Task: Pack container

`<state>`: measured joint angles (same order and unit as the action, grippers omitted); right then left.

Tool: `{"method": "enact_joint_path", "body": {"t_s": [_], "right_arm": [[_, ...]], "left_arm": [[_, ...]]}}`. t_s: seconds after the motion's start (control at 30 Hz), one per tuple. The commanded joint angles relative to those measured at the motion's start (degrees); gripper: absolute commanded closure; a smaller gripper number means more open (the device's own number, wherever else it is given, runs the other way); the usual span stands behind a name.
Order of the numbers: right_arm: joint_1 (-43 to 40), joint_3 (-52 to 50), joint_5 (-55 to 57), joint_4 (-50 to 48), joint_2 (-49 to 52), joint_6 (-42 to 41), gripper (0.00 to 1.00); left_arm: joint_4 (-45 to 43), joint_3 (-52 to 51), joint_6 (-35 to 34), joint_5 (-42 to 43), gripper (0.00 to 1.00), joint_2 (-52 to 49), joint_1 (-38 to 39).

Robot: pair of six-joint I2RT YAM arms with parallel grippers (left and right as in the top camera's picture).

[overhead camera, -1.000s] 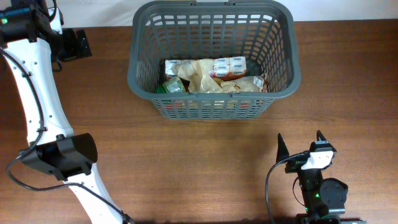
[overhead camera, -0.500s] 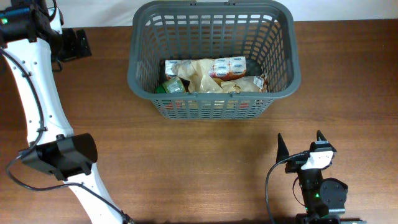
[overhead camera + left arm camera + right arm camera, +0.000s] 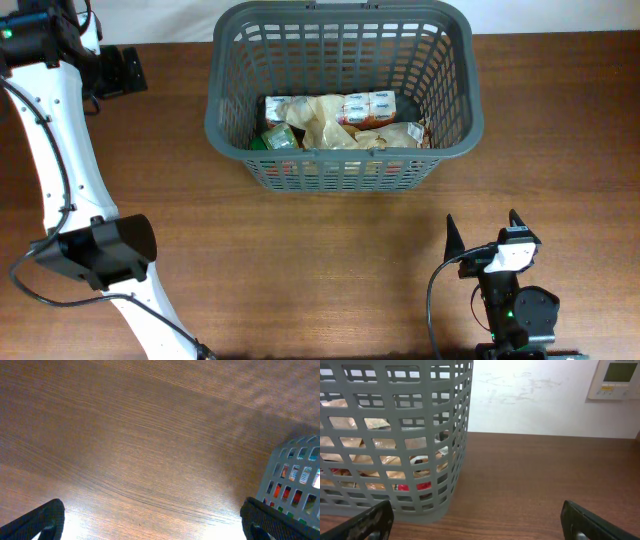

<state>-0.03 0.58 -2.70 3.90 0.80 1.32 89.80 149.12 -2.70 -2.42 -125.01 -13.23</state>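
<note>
Basket point(image 3: 344, 40) at 12 o'clock, groceries point(image 3: 340, 122) inside; packing judged finished. Left tool point(image 3: 122, 70) at 10, right tool point(image 3: 483, 232) at 5: both spread, parked clear.

Matt grey plastic container point(image 3: 345, 40) on a glossy, wood-grain table point(image 3: 300, 260).

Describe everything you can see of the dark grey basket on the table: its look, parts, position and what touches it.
The basket is dark grey and looks like plastic. It is rectangular with rounded corners, a thick rim and slotted lattice walls. It stands upright and open-topped on the brown wooden table, at the far middle near the back edge. On its floor lies a pile of wrapped groceries in beige, white-and-red and green, filling only the lower part. Nothing else touches it.
</note>
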Motion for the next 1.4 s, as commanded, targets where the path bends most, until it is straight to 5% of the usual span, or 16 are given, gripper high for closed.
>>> {"method": "enact_joint_path", "body": {"t_s": [0.0, 0.5, 0.6, 0.7, 0.9, 1.17, 1.37], "right_arm": [[-0.37, -0.26, -0.33, 0.33, -0.61, -0.07, 0.01], [-0.37, -0.26, -0.33, 0.33, -0.61, -0.04, 0.01], [-0.37, -0.26, -0.33, 0.33, -0.61, -0.07, 0.01], [-0.37, -0.26, -0.33, 0.33, -0.61, -0.07, 0.01], [-0.37, -0.26, -0.33, 0.33, -0.61, -0.04, 0.01], [-0.37, -0.26, -0.33, 0.33, -0.61, -0.07, 0.01], [-0.37, -0.26, -0.33, 0.33, -0.61, -0.07, 0.01]], "left_arm": [[0.02, -1.55, -0.52, -0.39, 0.01, 8.15, 1.97], [-1.79, -48.85, -0.5, -0.46, 0.01, 52.06, 4.72], [-13.6, -57.4, -0.55, -0.35, 0.01, 60.33, 4.74], [-35.8, -69.16, -0.52, 0.02, 0.01, 71.23, 6.14], [-60.35, -90.18, -0.52, -0.02, 0.01, 92.98, 8.81], [-63.52, -109.33, -0.52, -0.2, 0.01, 111.67, 10.27], [-66.42, -118.46, -0.55, -0.2, 0.01, 115.65, 10.58]]}}
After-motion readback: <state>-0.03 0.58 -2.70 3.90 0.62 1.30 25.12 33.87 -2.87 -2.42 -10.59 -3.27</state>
